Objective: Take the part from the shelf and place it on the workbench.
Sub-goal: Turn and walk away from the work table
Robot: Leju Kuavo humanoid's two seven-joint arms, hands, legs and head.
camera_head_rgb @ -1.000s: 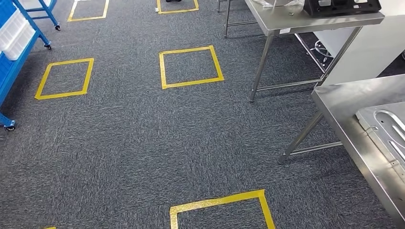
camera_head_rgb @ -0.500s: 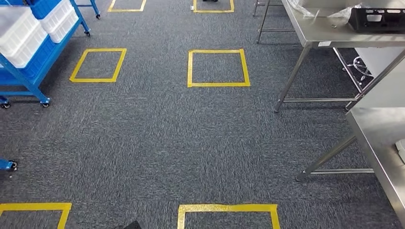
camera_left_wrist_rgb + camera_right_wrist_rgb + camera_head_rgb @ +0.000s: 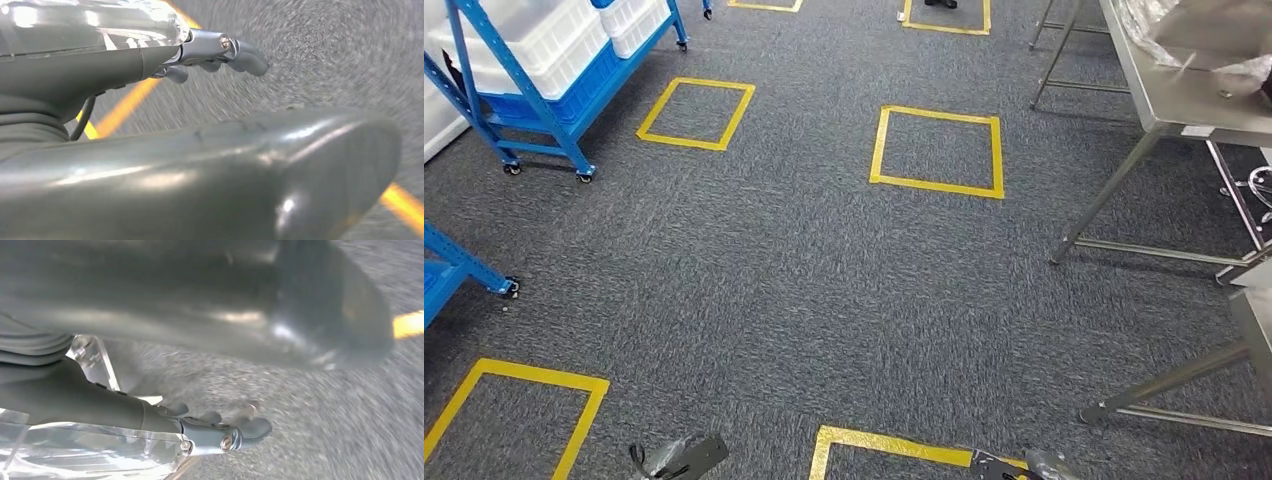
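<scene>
View swung left, blue shelf point(image 3: 544, 90) nearer, left robot hand point(image 3: 220, 55) empty over carpet point(image 3: 774, 270)

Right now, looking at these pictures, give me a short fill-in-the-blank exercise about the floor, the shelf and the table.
1. The squares taped on the grey carpet are ____ in colour.
2. The blue metal shelf on wheels holds ____ plastic bins.
3. The steel workbench with thin legs stands on the robot's ____ side.
4. The robot's left hand holds ____.

Missing words: yellow; white; right; nothing
</scene>
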